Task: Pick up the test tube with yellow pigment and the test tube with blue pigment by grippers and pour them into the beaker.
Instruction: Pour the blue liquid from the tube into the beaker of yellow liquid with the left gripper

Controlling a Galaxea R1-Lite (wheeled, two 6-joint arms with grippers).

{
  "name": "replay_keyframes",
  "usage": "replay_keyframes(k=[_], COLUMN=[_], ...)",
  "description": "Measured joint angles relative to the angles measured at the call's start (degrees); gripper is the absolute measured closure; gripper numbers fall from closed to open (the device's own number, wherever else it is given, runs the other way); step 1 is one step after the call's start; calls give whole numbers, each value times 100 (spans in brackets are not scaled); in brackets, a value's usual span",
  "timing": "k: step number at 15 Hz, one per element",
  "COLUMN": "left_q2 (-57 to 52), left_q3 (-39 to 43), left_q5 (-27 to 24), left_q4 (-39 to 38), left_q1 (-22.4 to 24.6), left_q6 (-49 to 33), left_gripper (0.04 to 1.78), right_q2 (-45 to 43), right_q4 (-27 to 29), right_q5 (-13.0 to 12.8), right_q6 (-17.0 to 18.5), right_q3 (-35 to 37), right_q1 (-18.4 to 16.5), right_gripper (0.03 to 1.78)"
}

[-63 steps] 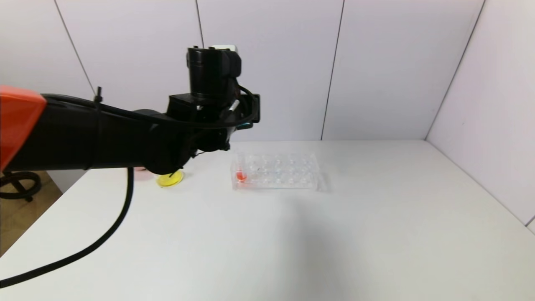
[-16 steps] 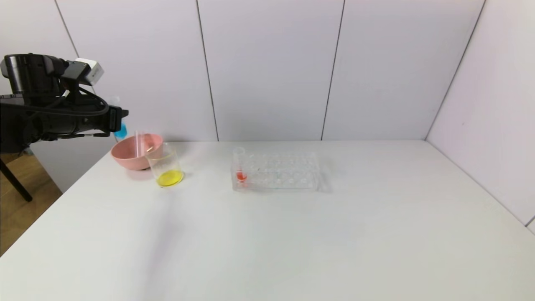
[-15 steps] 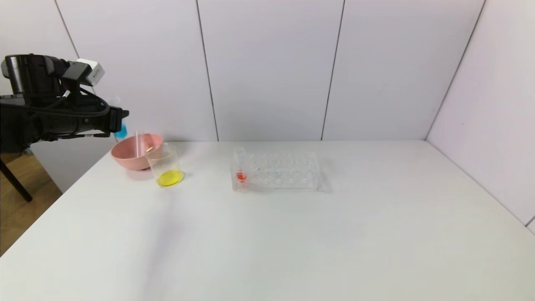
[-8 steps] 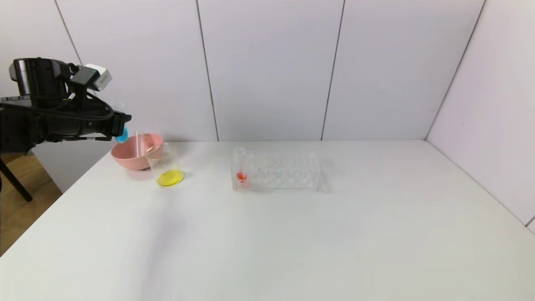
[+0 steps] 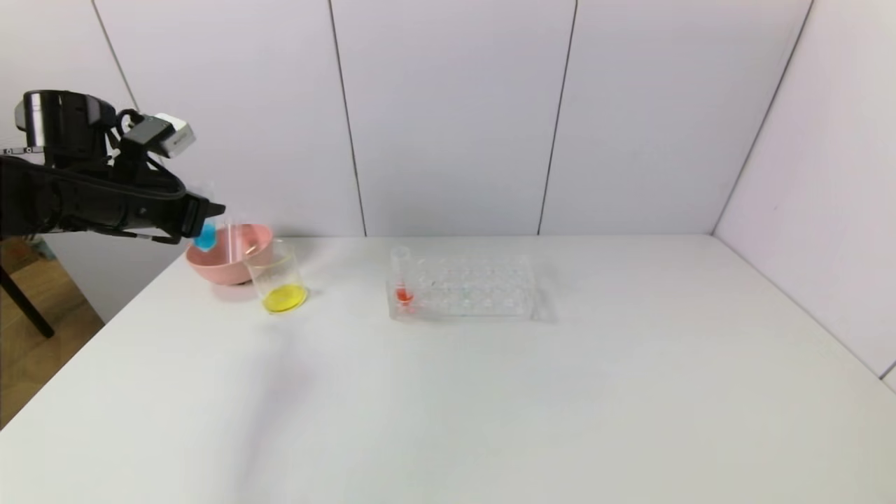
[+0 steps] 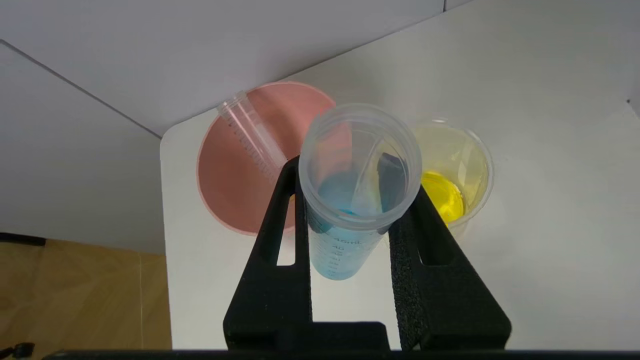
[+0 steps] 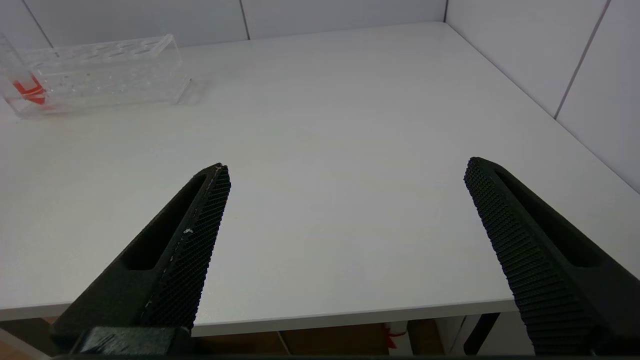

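My left gripper (image 5: 203, 215) is shut on the test tube with blue pigment (image 5: 205, 239) and holds it about upright in the air over the near left rim of the pink bowl (image 5: 218, 260), left of the beaker (image 5: 276, 276). In the left wrist view the jaws of the left gripper (image 6: 355, 181) clamp the blue tube (image 6: 340, 245) just under its open mouth. The beaker (image 6: 462, 165) holds yellow liquid. No tube holding yellow liquid is in view. A clear graduated tube (image 6: 250, 135) leans in the bowl (image 6: 235, 200). My right gripper (image 7: 345, 170) is open and empty over the table's near edge.
A clear tube rack (image 5: 476, 287) stands mid-table with a red-liquid tube (image 5: 402, 280) at its left end; it also shows in the right wrist view (image 7: 105, 70). The white table (image 5: 490, 406) ends just left of the bowl. Walls close the back and right.
My left gripper with the blue tube has moved left and a little down, toward the bowl and beaker. Four seconds ago that arm was over the table near the rack.
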Motion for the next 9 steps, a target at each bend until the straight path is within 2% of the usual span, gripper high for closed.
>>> replay_keyframes(k=[4, 9], left_q2=[50, 295], left_q3=[-827, -1447], left_q5=[-6, -15], left_q4=[1303, 2149], left_q1=[-1, -1], left_q6=[591, 1523], left_gripper=[136, 136], right_q2=[-1, -1], right_q4=[0, 0], right_q5=[0, 2], right_q6=[0, -2], right_q3=[0, 0], right_q1=[0, 0], right_gripper=[10, 10])
